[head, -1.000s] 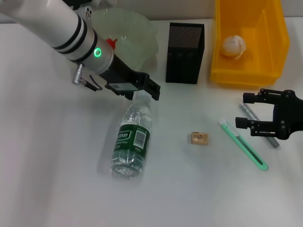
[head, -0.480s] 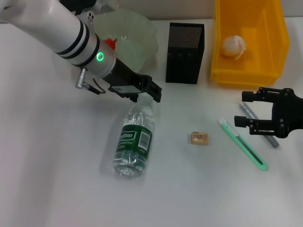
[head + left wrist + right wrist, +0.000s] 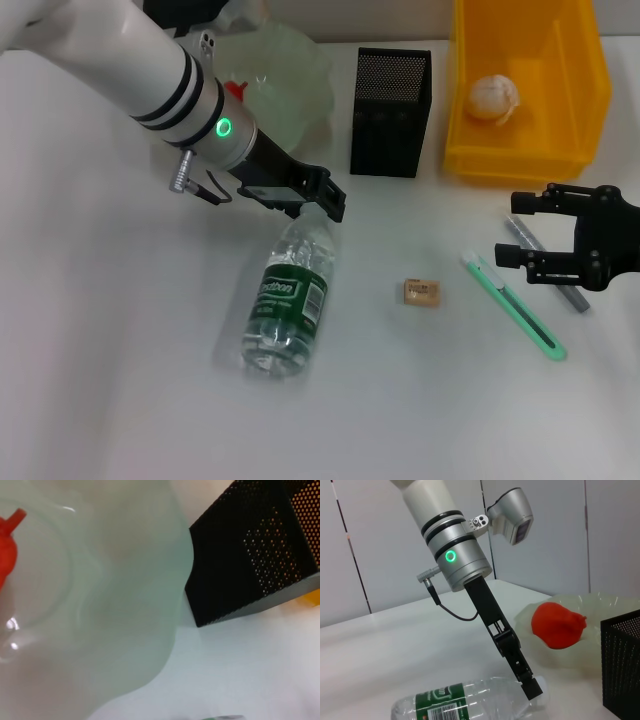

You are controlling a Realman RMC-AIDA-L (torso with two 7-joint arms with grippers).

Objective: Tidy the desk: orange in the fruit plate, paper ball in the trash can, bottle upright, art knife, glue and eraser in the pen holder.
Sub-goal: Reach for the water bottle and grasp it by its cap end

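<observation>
The clear bottle (image 3: 288, 298) with a green label lies on its side on the white desk; it also shows in the right wrist view (image 3: 465, 702). My left gripper (image 3: 312, 200) is part open at its neck, low over the desk (image 3: 531, 686). The orange (image 3: 235, 90) sits in the pale green fruit plate (image 3: 290, 70). The paper ball (image 3: 495, 98) lies in the yellow trash can (image 3: 590, 70). My right gripper (image 3: 520, 233) is open above the grey glue stick (image 3: 575, 297). The green art knife (image 3: 515, 308) and the eraser (image 3: 421, 292) lie on the desk. The black pen holder (image 3: 390, 98) stands upright.
The left wrist view shows the plate (image 3: 110, 610), the orange (image 3: 7, 545) and the pen holder (image 3: 250, 555) close by. The right wrist view shows the orange (image 3: 557, 625) and the pen holder's edge (image 3: 622, 665).
My left gripper has moved to the right and slightly nearer, and the bottle's neck has swung right with it. The right arm has not moved.
</observation>
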